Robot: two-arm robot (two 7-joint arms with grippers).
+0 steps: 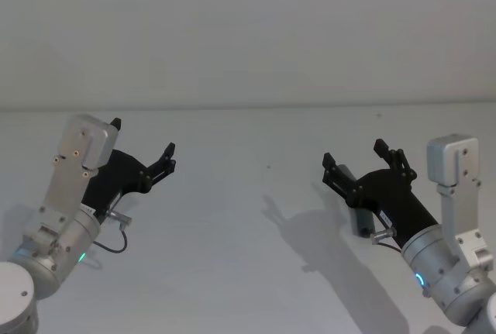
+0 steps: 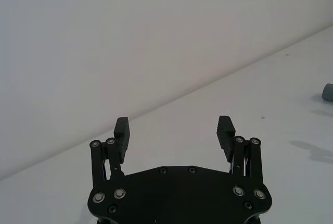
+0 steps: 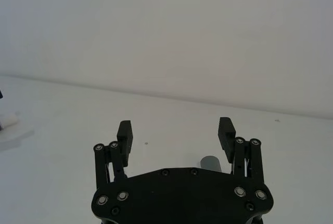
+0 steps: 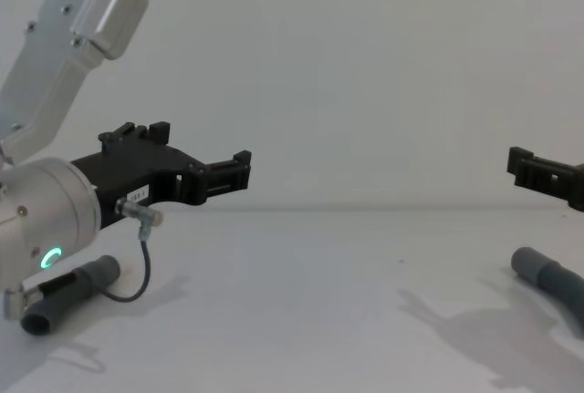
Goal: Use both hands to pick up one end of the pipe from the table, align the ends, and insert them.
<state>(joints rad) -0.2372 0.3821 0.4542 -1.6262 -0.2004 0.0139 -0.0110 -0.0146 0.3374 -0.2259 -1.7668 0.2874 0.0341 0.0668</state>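
Both hands hover above the white table (image 1: 232,272), apart from each other. My left gripper (image 1: 144,137) (image 2: 174,126) (image 4: 203,149) is open and holds nothing. One grey end (image 4: 71,294) of the pipe lies on the table below the left wrist. My right gripper (image 1: 354,153) (image 3: 175,130) (image 4: 522,163) is also open and holds nothing. The other grey end (image 1: 361,221) (image 4: 544,275) (image 3: 210,162) lies just beneath it. The left wrist view catches a grey cuff (image 2: 328,92) at its edge. The two ends of the pipe are separate pieces.
A thin grey cable (image 4: 141,274) loops from the left wrist down toward the table. A pale wall (image 1: 248,32) rises behind the table's far edge. A small white object (image 3: 9,125) sits at the edge of the right wrist view.
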